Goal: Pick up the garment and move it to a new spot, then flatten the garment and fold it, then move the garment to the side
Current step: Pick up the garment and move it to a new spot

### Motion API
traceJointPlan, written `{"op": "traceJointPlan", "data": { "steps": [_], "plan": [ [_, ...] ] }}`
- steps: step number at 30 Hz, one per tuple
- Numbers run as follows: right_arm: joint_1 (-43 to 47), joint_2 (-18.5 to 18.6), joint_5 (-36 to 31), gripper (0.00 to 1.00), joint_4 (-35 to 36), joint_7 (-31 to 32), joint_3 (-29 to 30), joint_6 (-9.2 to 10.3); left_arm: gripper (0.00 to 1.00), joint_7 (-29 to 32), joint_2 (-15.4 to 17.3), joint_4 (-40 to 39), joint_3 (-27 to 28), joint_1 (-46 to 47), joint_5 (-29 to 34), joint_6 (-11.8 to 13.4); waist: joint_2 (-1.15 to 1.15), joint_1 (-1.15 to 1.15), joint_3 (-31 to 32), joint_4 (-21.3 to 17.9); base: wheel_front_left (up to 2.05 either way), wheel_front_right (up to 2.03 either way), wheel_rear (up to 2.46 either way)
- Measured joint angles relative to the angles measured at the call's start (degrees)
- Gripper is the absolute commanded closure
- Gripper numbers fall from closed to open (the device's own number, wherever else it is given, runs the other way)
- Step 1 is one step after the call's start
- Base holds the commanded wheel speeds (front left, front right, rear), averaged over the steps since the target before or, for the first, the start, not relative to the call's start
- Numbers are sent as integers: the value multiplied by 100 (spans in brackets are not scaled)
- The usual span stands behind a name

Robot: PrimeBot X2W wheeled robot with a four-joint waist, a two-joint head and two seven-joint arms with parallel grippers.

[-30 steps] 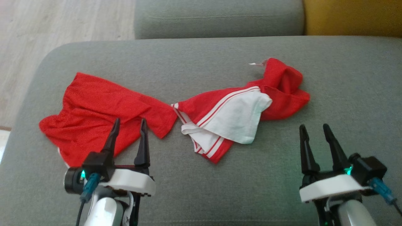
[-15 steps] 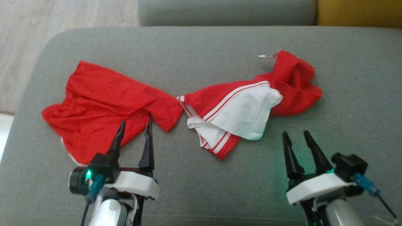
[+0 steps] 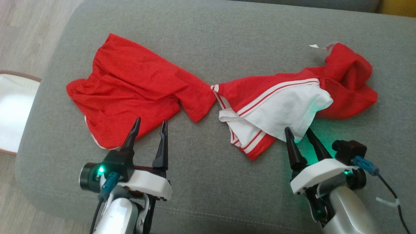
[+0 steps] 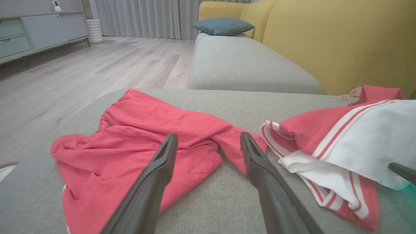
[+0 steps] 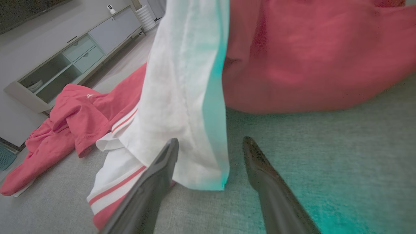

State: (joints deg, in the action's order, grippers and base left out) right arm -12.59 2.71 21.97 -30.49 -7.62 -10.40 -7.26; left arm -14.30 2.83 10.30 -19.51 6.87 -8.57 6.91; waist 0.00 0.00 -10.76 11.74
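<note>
Closer than a second ago, the right gripper [image 3: 296, 129] has its jaws apart at the white flap's [image 3: 286, 110] near corner. Left gripper [image 3: 151, 120], jaws apart too, points at the red hem [image 3: 110, 136]. Beyond them the garment [image 3: 136, 81] lies twisted, long axis left-to-right, on the grey cushion [image 3: 201, 182].

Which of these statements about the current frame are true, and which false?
1. The left gripper and right gripper are both open, holding nothing. True.
2. The red shorts are folded neatly. False: they lie spread and wrinkled on the grey cushion.
3. The right gripper points at the white corner of the shirt. True.
4. A blue pillow lies on the clothes. False: it sits on the far seat.
</note>
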Motion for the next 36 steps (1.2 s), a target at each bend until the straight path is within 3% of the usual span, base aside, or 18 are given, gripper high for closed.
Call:
{"op": "traceJointPlan", "data": {
  "steps": [1, 2, 13, 25, 31, 36],
  "plan": [
    [-44, 0, 45, 55, -47, -1, -5, 0, 0, 0, -1, 14, 1, 1, 1, 18, 0, 0, -19, 25, 0, 0, 0],
    [-93, 0, 76, 100, -105, -2, -15, 0, 0, 0, -1, 30, 3, 1, 1, 20, 0, 0, -32, 44, 0, 0, 0],
    [-74, 3, 166, 100, 73, -146, -236, 0, 0, 0, -1, 80, 33, -69, -1, 74, 0, 0, 285, -135, 0, 0, 0],
    [-49, 7, 281, 100, 1907, 421, -465, 0, 0, 0, 0, 77, 48, -324, -18, 90, 0, 0, 771, -298, 0, 0, 0],
    [-1096, 75, -118, 100, 2064, 1025, -144, 0, 0, 0, 0, 73, -40, -323, -55, 80, 0, 0, 715, 10, 0, 0, 0],
    [-2306, 428, -443, 100, 1325, 1317, 332, 0, 0, 0, 0, 62, -216, -302, -176, 85, 0, 0, 544, 393, 0, 0, 0]
  ]
}}
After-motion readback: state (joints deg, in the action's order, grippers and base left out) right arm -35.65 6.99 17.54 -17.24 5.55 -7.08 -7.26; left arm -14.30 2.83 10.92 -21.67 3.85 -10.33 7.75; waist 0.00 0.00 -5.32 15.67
